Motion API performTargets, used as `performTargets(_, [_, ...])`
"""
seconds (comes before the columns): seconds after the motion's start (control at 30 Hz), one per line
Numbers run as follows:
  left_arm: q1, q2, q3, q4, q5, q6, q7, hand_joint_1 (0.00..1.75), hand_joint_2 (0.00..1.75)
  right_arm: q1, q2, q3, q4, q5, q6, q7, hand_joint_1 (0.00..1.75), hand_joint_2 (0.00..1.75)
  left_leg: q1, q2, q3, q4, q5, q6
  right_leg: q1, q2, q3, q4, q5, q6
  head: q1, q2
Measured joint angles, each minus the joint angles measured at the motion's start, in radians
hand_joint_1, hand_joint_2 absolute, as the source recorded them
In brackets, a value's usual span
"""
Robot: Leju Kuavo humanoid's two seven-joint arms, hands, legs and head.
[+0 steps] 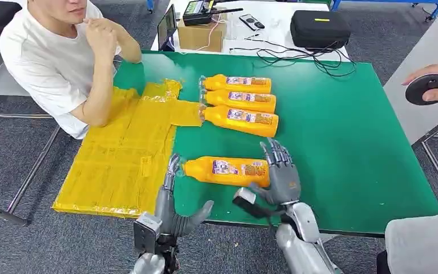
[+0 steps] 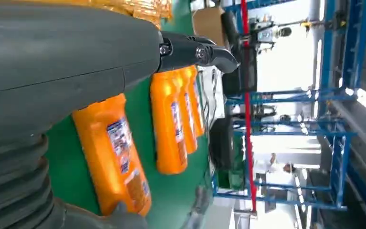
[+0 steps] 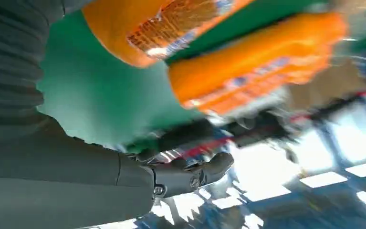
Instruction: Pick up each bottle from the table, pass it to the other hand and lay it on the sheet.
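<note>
Both hands sit at near table edge, flanking the nearest bottle [image 1: 226, 170]. Left hand [image 1: 173, 208] has fingers spread, holding nothing, fingertips up beside the bottle's clear cap end. Right hand [image 1: 280, 171] also has fingers apart, upright just past the bottle's base end; touching or not, cannot tell. Bottle lies on its side on the green table [image 1: 342, 148], crosswise between the two hands, cap toward left hand. Three more bottles [image 1: 238, 104] lie side by side beyond both hands, caps toward the yellow sheet [image 1: 119, 148], which spreads past the left hand.

Judged step: first pick-up. Do it well: wrap one hand round the mid-body, not the slick cap; lift level; close the receiving hand before the first lets go.

Person's arm [image 1: 99, 97] rests on the sheet's far part; lay clear of it.
</note>
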Motion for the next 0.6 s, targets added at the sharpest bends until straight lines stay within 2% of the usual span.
performTargets(0.17, [0.001, 0.0, -0.001, -0.009, -0.008, -0.022, 0.0, 0.0, 1.75, -0.071, 0.004, 0.068, 0.125, -0.021, 0.112, 0.16, 0.0, 1.75, 0.0, 0.0, 0.0, 0.0, 0.0, 0.0, 0.0, 0.0, 0.0, 0.0, 0.0, 0.0, 0.0, 0.0])
performTargets(0.6, [-0.004, 0.001, -0.008, -0.008, -0.011, -0.047, 0.0, 0.0, 1.75, -0.164, 0.002, 0.14, 0.251, -0.076, 0.234, 0.163, 0.0, 1.75, 0.0, 0.001, 0.0, 0.0, 0.0, 0.0, 0.0, 0.0, -0.001, 0.0, 0.0, 0.0, 0.0, 0.0])
